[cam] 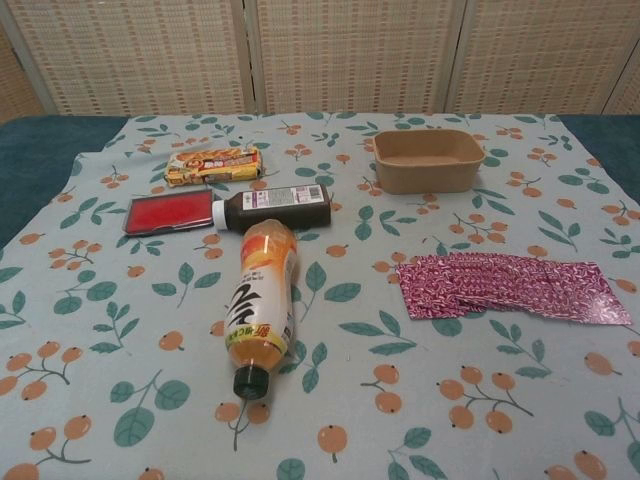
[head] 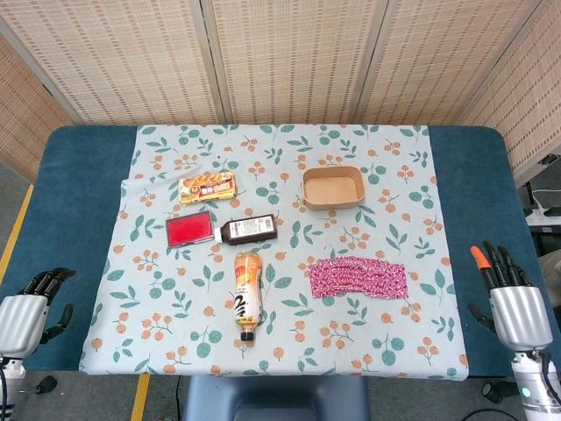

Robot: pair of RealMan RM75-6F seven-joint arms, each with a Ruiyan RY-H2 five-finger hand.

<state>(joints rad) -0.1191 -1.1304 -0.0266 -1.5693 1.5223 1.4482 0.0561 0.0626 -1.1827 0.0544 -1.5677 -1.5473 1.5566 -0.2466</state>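
Note:
My left hand [head: 31, 311] hangs at the table's near left corner, off the patterned cloth [head: 368, 342], fingers apart and holding nothing. At the near right corner my right hand [head: 513, 303] is likewise spread, with nothing in it. Neither hand shows in the chest view. On the cloth lie an orange drink bottle [head: 248, 296] [cam: 260, 305] on its side, a dark brown bottle [head: 249, 230] [cam: 272, 208], a flat red case [head: 190, 229] [cam: 168, 213], a yellow snack packet [head: 207, 188] [cam: 212, 165], a brown paper bowl [head: 333, 187] [cam: 428, 160] and pink shiny packets [head: 358, 278] [cam: 510, 288].
The cloth covers a blue table [head: 79, 184], whose bare blue strips run along both sides. Woven screens [head: 289, 57] stand behind the table. A white power strip [head: 548, 210] lies on the floor at the far right.

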